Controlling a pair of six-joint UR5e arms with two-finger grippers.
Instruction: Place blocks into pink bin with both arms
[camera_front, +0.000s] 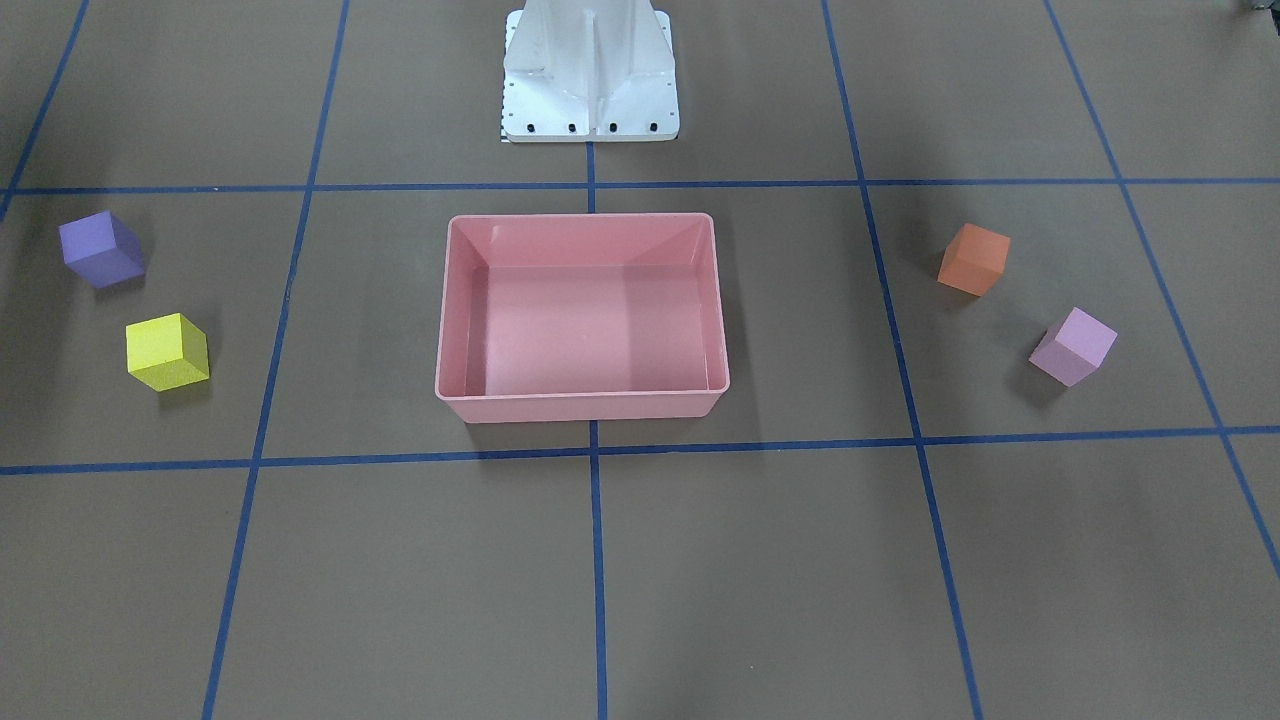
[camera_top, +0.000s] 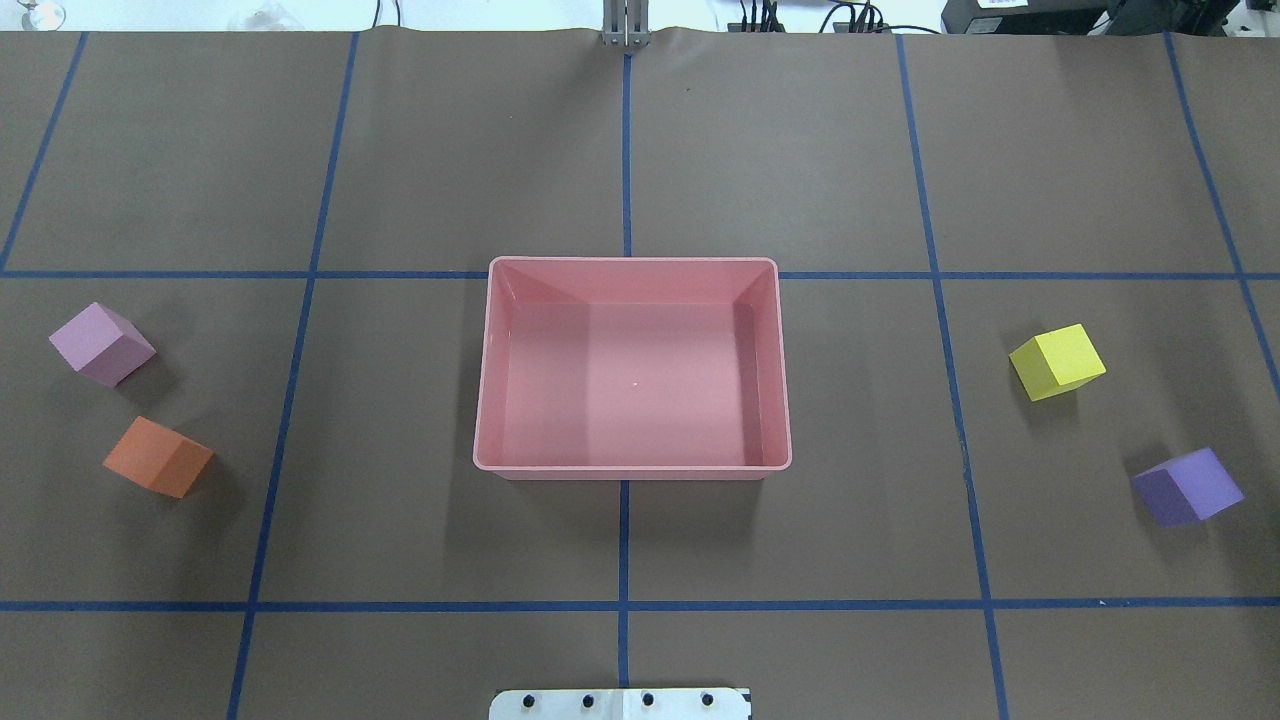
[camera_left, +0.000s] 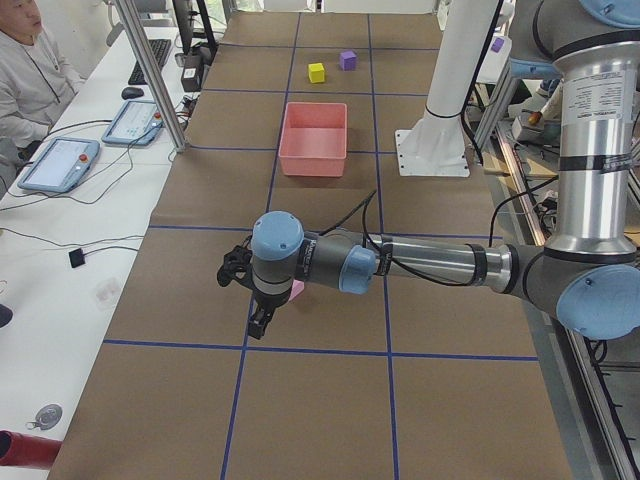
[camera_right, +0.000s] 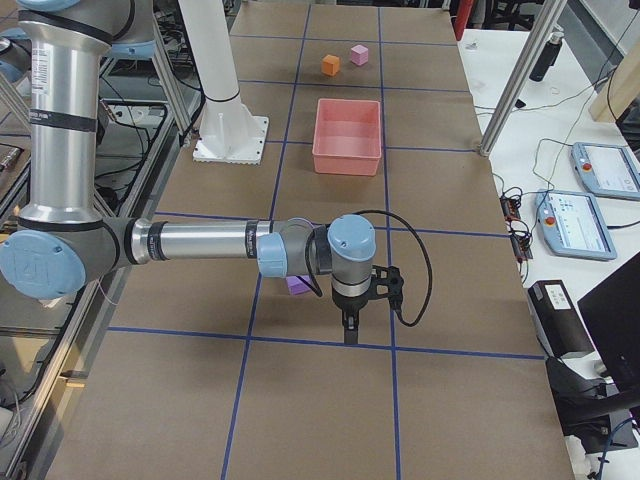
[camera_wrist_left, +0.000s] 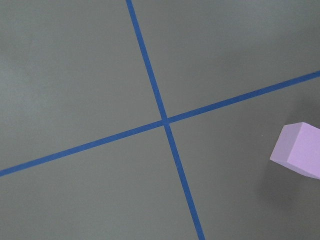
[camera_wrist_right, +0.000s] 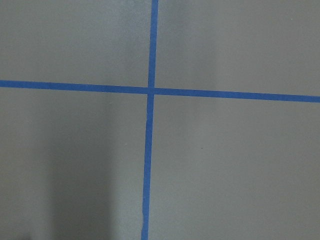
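Observation:
The pink bin sits empty at the table's middle. The purple block and the yellow block lie on the robot's right of it. On its left lie the orange block and the lilac block. Neither gripper shows overhead. My left gripper hangs above the table beside the lilac block. My right gripper hangs near the purple block. I cannot tell whether either is open or shut.
The foot of a white post stands behind the bin. Blue tape lines grid the brown table. A person sits at a side bench with teach pendants. Metal posts stand along the table's edge.

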